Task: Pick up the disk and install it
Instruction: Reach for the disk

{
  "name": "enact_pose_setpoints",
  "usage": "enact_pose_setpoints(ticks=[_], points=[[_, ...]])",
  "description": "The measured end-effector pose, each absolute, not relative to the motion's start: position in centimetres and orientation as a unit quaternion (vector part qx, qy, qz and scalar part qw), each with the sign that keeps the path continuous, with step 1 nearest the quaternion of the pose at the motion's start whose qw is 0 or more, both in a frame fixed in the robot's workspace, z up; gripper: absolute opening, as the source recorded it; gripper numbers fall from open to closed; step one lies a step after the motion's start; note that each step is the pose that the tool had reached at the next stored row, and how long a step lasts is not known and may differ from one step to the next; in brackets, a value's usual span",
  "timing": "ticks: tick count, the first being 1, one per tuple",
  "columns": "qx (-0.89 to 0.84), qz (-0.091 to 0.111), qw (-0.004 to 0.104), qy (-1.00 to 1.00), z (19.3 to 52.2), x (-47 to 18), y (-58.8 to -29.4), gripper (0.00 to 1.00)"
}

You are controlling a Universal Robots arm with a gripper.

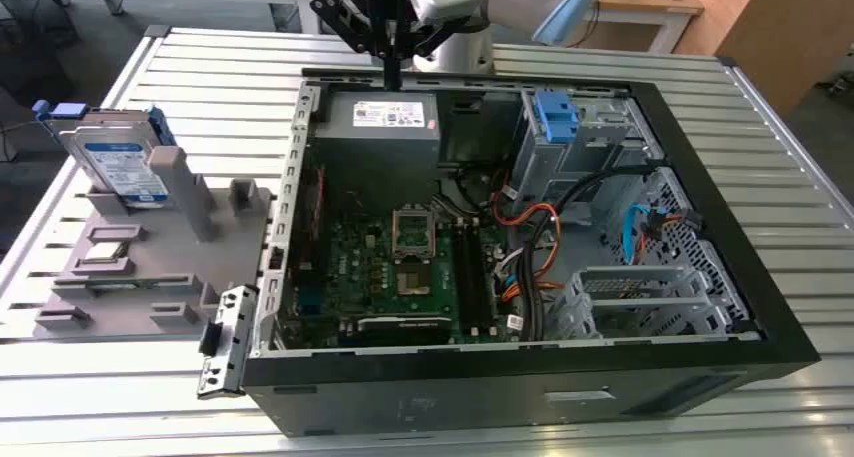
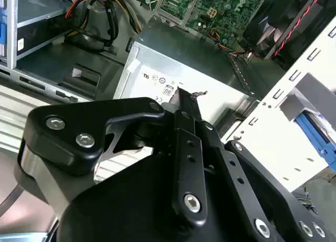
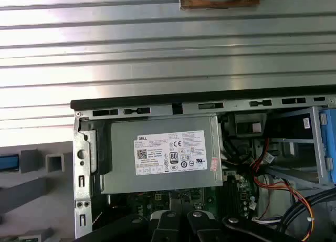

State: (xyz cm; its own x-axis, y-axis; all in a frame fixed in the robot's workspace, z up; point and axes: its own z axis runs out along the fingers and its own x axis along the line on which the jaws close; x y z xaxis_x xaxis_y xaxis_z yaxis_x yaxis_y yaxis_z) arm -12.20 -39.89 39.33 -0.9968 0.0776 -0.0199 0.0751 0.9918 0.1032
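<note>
The gripper (image 1: 394,81) hangs above the far edge of the open computer case (image 1: 767,307), just over the grey power-supply box (image 1: 378,117). In the exterior view its fingers look like one thin dark bar. In the second wrist view the gripper (image 2: 182,95) also seems to be pressed together, so the fingers are probably closed with nothing between them, but the angle is not good enough to be fully sure.

The disk (image 1: 118,162) stands upright on its edge in a grey holder (image 1: 160,267), on the slatted metal table (image 1: 214,57). It is on the exterior view's left of the case, well apart from the gripper. Inside the case, a blue bracket (image 1: 553,117) sits in the drive cage, beside the power-supply box.
</note>
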Motion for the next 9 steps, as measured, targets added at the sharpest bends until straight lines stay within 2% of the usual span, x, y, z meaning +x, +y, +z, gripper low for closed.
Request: enact_pose_setpoints(ticks=[3,9], points=[[0.038,0.06,0.012,0.997,39.33,-12.2,-39.89,0.11],[0.038,0.06,0.012,0.997,39.33,-12.33,-39.9,0.11]])
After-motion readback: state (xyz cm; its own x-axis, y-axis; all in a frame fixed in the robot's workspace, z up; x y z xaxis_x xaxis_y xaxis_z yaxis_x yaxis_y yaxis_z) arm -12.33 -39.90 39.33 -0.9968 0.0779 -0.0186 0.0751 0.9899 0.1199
